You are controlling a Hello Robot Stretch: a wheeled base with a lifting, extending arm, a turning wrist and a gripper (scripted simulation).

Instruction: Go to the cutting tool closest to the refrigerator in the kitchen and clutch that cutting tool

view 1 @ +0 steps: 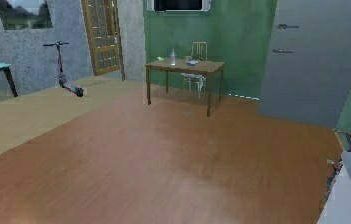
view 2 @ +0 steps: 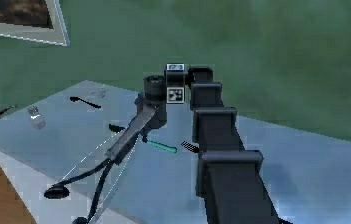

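Observation:
The dark arm (view 2: 223,150) rises from the bottom of the arm side view over a pale grey countertop (view 2: 313,180). My gripper (view 2: 71,203) has its body by the white marker squares, and its two thin fingers (view 2: 108,155) slant down to the left. Behind the fingertips is bare countertop, so it holds nothing. A thin thing with a teal handle (view 2: 163,147), perhaps a knife, lies on the counter between the fingers and the arm. A small dark pronged thing (view 2: 188,148) lies just right of it.
Dark utensils (view 2: 83,100) and a small pale item (view 2: 35,116) lie farther left on the counter, below a framed picture (view 2: 23,20). The forward view has a wooden table (view 1: 186,70) with small items, a white chair (view 1: 196,52), a grey refrigerator (view 1: 308,60), a scooter (view 1: 65,70) and open wooden floor.

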